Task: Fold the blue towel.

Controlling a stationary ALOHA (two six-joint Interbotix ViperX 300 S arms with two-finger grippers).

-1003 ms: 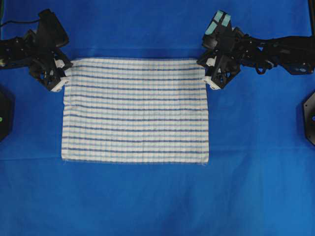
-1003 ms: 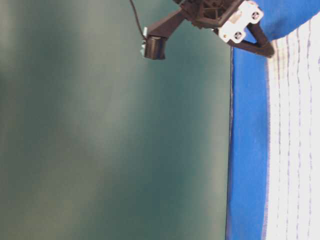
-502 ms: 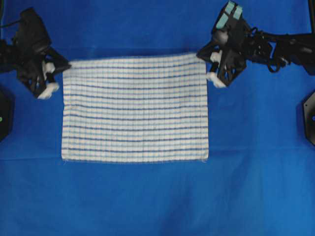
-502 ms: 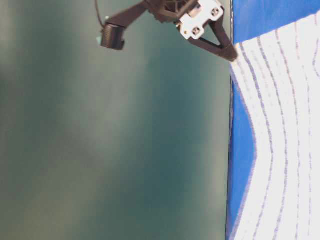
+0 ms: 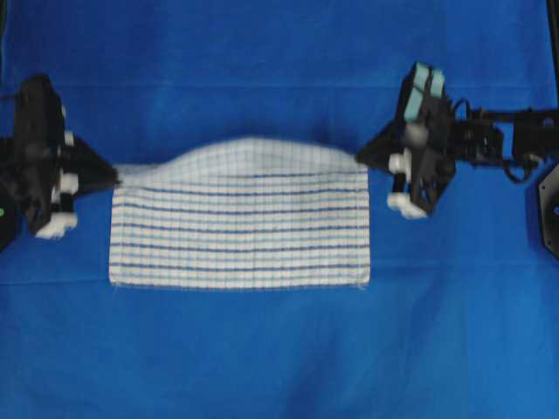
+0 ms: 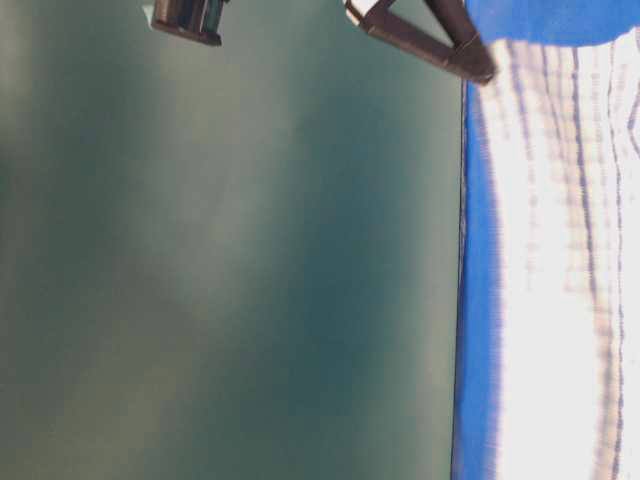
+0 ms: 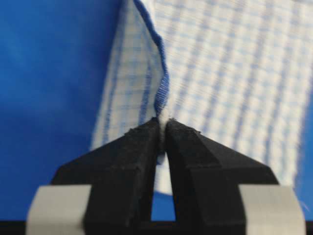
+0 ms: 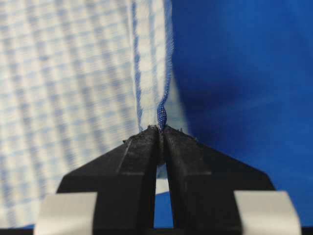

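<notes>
A: Towel [image 5: 240, 231], one only: white woven cloth crossed by thin dark-blue and pale-blue stripes, lying on the blue cover [image 5: 262, 367] of the bench. Its near edge lies flat; its far edge is raised and bows up in the middle.

B: And hands?

A: Two. The left hand [image 5: 112, 175] sits at the towel's far left corner, its jaws pressed together on the hem there. The right hand [image 5: 360, 159] sits at the far right corner, clamped the same way on that hem.

B: Do the wrist views agree?

A: Yes. Each shows black fingertips [image 7: 146, 139] pinched tight on a fold of the towel's blue-stitched edge, cloth hanging away beyond them.
</notes>
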